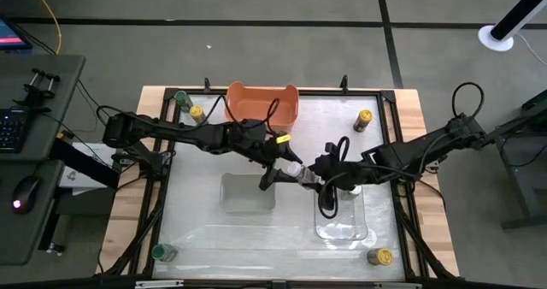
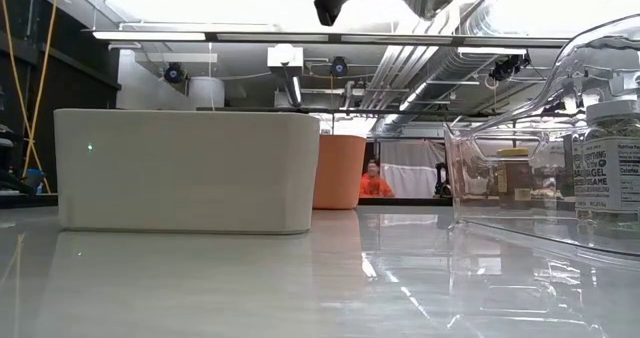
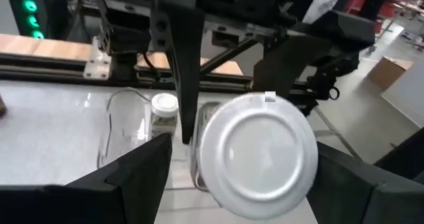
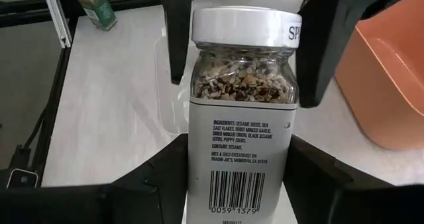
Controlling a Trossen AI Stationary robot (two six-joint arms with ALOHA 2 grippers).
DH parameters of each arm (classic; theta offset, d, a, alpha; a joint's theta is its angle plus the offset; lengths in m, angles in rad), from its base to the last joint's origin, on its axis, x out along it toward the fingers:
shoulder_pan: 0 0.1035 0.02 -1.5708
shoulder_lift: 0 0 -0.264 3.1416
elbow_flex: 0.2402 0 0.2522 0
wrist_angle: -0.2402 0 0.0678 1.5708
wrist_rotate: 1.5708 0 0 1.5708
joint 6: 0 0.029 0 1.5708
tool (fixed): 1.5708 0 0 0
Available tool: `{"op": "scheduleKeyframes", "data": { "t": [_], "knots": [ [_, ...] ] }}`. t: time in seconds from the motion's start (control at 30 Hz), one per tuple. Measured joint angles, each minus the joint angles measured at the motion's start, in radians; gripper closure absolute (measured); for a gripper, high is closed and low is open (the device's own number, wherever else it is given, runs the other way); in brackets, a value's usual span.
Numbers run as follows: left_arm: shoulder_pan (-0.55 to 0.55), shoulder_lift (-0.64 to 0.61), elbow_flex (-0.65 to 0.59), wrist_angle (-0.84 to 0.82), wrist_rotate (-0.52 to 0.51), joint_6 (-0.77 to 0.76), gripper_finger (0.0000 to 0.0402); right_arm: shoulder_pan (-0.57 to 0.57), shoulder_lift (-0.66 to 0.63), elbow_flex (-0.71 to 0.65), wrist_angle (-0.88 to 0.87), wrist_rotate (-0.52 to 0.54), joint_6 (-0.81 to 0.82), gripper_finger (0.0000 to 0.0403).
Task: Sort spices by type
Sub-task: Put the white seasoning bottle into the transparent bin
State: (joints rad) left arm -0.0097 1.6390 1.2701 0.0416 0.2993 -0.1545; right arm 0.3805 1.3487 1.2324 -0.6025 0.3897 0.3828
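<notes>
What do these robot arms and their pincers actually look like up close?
Both arms are dark, nearly black, built of slim jointed segments with black cables looping alongside them. The left arm carries a small yellow tag near its wrist. Each ends in a gripper, the left gripper and the right gripper, with two flat, dark, matte fingers.

White-capped spice jar [image 4: 240, 118]; orange bin [image 1: 261, 103].

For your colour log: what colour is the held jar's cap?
White cap, clearest in the right wrist view.

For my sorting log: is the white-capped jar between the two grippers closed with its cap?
Closed. The white cap sits fully on the white-capped jar, seasoning visible beneath.
</notes>
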Motion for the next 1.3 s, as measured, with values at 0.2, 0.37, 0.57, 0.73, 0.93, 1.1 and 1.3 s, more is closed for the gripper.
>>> {"op": "scheduleKeyframes", "data": {
  "t": [0.2, 0.37, 0.57, 0.73, 0.93, 1.1, 1.3],
  "knots": [
    [0.000, 0.000, 0.000, 0.029, -0.034, 0.005, 0.0138, -0.008, 0.000, 0.000, 0.000, 0.003, 0.001, 0.0209],
    [-0.002, -0.002, 0.000, 0.025, -0.037, 0.035, 0.0224, -0.008, 0.000, 0.000, 0.004, 0.019, 0.010, 0.0209],
    [0.008, -0.002, 0.000, 0.024, -0.039, 0.033, 0.0234, -0.008, 0.000, 0.000, 0.004, 0.020, 0.024, 0.0154],
    [0.033, 0.000, -0.001, -0.009, -0.071, -0.004, 0.0234, -0.007, -0.021, 0.000, -0.123, 0.023, 0.167, 0.0076],
    [0.022, 0.000, -0.001, -0.029, -0.148, -0.011, 0.0234, 0.054, -0.079, 0.000, -0.380, 0.116, 0.381, 0.0064],
    [-0.012, 0.021, -0.001, 0.059, -0.159, -0.013, 0.0234, 0.138, -0.140, 0.000, -0.624, 0.266, 0.674, 0.0063],
    [-0.051, 0.191, 0.110, 0.066, -0.161, -0.021, 0.0234, 0.157, -0.161, 0.000, -0.917, 0.198, 1.098, 0.0063]
  ]
}}
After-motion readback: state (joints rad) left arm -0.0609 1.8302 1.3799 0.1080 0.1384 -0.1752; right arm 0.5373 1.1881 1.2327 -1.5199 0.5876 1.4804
